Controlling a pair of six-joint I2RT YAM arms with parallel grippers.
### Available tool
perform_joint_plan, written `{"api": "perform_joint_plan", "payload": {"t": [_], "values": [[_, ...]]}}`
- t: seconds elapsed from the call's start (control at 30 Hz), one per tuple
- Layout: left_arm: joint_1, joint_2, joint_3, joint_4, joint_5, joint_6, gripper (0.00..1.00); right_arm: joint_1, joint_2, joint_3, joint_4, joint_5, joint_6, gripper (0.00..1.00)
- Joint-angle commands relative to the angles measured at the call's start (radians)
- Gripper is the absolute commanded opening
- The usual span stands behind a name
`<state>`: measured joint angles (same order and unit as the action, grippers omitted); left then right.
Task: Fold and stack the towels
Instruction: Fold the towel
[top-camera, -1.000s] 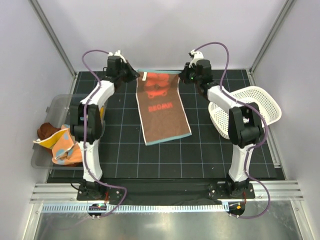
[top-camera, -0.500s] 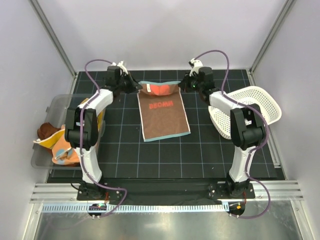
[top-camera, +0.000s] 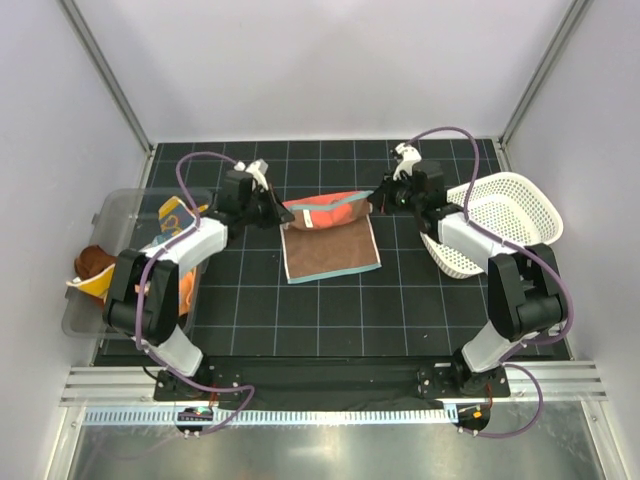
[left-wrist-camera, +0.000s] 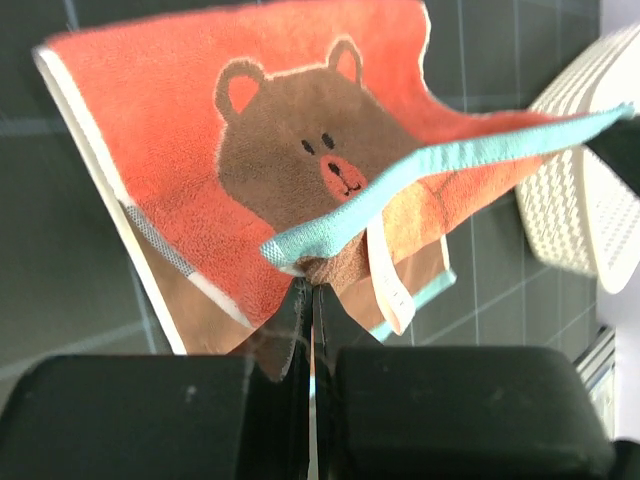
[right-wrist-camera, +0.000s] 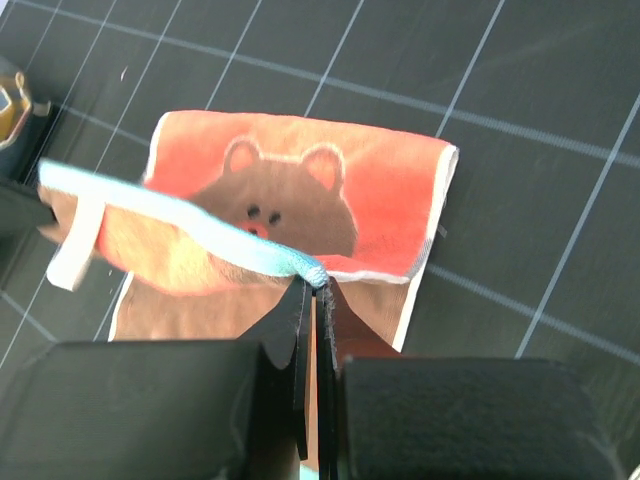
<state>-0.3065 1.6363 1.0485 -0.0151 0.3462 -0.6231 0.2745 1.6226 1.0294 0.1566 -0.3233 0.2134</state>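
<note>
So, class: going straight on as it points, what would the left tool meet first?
The towel pinched in the left tool itself; beyond it, probably the towel's lower part and the table top, though depth is unclear.

Brown teal-trimmed towel (top-camera: 330, 250), far edge raised over itself (orange bear underside showing); other towels (top-camera: 92, 265) heaped left.

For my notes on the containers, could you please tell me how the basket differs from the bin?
The basket is white and perforated; the bin is clear and smooth-walled. The basket stands at the right; the bin at the left, holding crumpled towels. Both are open-topped containers.
</note>
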Motion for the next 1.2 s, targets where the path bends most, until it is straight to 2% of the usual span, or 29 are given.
{"api": "perform_joint_plan", "payload": {"t": [0.0,0.33,0.83,0.87,0.97,1.03,1.07,1.1,1.17], "values": [[-0.034,-0.076,-0.056,0.027,-0.056,-0.004,0.00,0.015,-0.067,-0.049,0.035,-0.022,0.035,0.01],[-0.083,-0.136,-0.154,-0.009,-0.145,-0.003,0.00,0.022,-0.131,-0.201,0.054,-0.028,0.073,0.01],[-0.126,-0.156,-0.203,-0.065,-0.236,0.006,0.00,0.042,-0.158,-0.292,0.034,-0.028,0.072,0.01],[-0.129,-0.153,-0.203,-0.068,-0.234,0.005,0.01,0.043,-0.158,-0.295,0.028,-0.020,0.072,0.03],[-0.141,-0.156,-0.211,-0.092,-0.231,-0.007,0.17,0.045,-0.178,-0.307,-0.003,0.004,0.066,0.09],[-0.151,-0.179,-0.219,-0.118,-0.230,-0.013,0.24,0.043,-0.210,-0.305,-0.051,0.032,0.064,0.20],[-0.158,-0.191,-0.220,-0.131,-0.242,-0.016,0.27,0.045,-0.222,-0.302,-0.070,0.064,0.063,0.31],[-0.163,-0.217,-0.219,-0.152,-0.256,-0.030,0.37,0.045,-0.231,-0.298,-0.125,0.081,0.066,0.33],[-0.169,-0.243,-0.216,-0.206,-0.285,-0.049,0.44,0.045,-0.248,-0.264,-0.216,0.118,0.078,0.33]]}}
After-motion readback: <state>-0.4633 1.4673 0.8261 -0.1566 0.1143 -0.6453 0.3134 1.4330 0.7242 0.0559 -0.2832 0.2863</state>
